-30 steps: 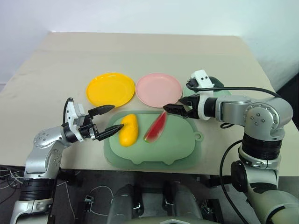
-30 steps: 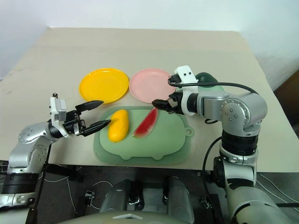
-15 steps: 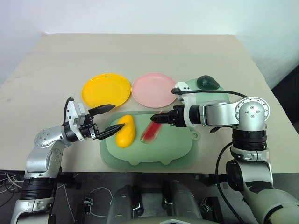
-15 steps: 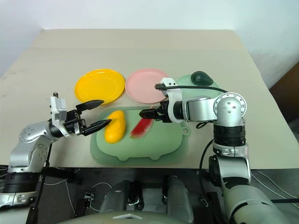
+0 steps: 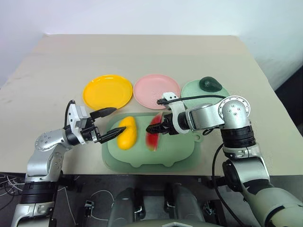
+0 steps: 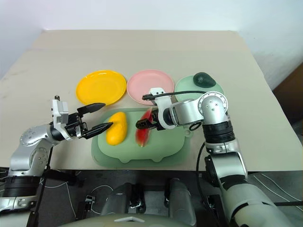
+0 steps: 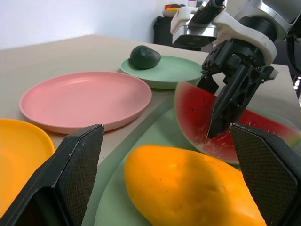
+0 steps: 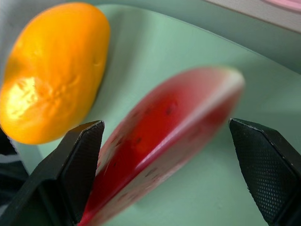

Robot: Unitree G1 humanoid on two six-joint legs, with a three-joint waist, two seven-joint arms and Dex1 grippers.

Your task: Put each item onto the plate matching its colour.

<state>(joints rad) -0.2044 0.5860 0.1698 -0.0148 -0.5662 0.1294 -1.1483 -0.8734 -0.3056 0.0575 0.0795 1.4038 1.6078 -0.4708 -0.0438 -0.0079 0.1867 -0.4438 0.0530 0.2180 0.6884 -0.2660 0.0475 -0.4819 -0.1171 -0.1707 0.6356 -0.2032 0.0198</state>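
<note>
Right hand [image 5: 155, 128] lowered, open, straddling watermelon wedge [image 5: 154, 134]

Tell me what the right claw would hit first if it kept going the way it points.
Most likely the watermelon wedge, lying on the green board straight ahead between the open right claw fingers.
</note>
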